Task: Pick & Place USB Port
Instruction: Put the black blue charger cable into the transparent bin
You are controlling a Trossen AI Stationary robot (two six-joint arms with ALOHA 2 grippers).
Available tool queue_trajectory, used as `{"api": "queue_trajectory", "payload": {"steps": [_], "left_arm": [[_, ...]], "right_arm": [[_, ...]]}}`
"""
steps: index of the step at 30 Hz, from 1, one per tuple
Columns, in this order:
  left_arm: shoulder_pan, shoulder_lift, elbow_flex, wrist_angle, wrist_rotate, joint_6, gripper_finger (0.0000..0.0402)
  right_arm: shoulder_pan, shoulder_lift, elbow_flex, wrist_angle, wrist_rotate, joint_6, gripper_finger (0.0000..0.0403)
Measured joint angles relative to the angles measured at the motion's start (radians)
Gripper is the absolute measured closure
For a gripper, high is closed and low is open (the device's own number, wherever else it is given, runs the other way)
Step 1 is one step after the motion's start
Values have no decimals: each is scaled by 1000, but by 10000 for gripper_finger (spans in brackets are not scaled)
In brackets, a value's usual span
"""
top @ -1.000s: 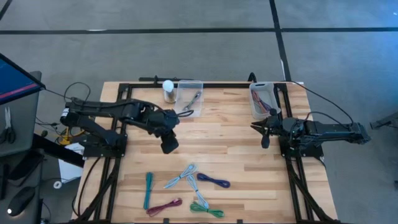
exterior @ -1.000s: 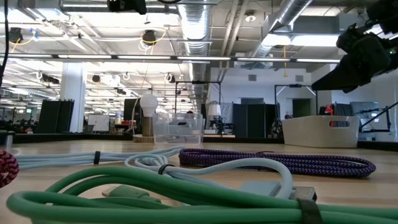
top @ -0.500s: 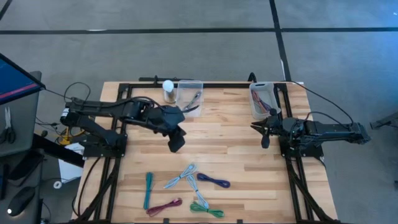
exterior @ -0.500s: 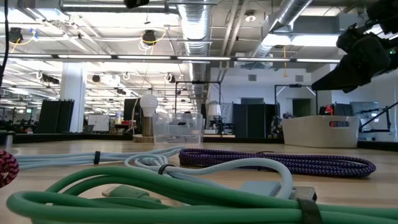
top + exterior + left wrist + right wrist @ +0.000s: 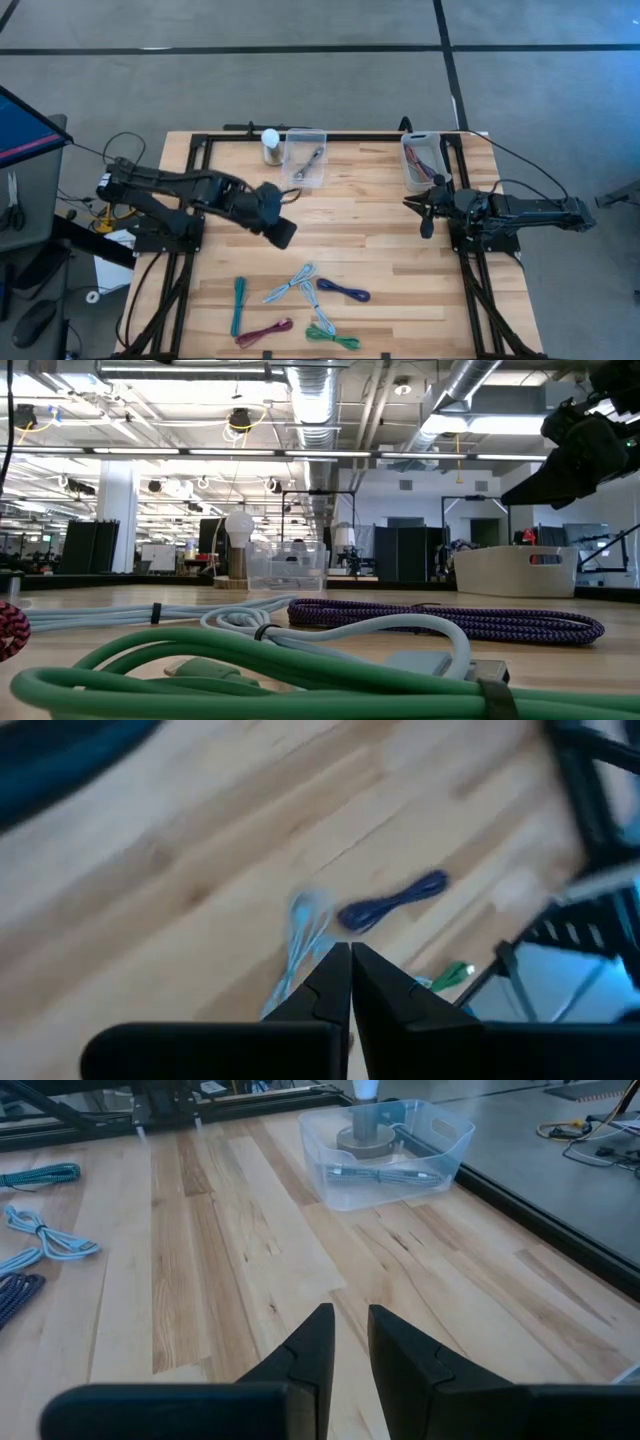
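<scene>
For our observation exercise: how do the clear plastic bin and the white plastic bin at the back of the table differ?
The clear plastic bin is see-through and sits near the table's middle back, beside a light bulb on a stand; the white plastic bin is opaque and sits at the back right, by the right gripper. The clear bin holds one grey cable; the white bin holds several coloured ones. Both are open-topped rectangular containers for cables.

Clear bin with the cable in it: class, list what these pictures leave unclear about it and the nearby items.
- Clear bin: high view too small to tell the cable's connector type.
- White bin: contents too small in the high view; its wall hides them in the low view.
- Left wrist view: motion blur smears the blue cable.
</scene>
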Motion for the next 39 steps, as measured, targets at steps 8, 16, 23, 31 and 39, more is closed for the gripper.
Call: {"api": "queue_trajectory", "payload": {"steps": [8, 16, 23, 31, 39], "left_arm": [[-202, 9, -59, -110, -6, -467, 396], [-371, 25, -291, -113, 154, -855, 397], [-400, 26, -448, -84, 209, -947, 385], [-392, 26, -575, 156, 245, -917, 315], [-393, 26, -685, 322, 239, -924, 247]], "right_arm": [[0, 0, 0, -2, 0, 14, 345], [0, 0, 0, -2, 0, 16, 345], [0, 0, 0, -3, 0, 16, 345], [0, 0, 0, -3, 0, 16, 345], [0, 0, 0, -11, 0, 16, 345]]}}
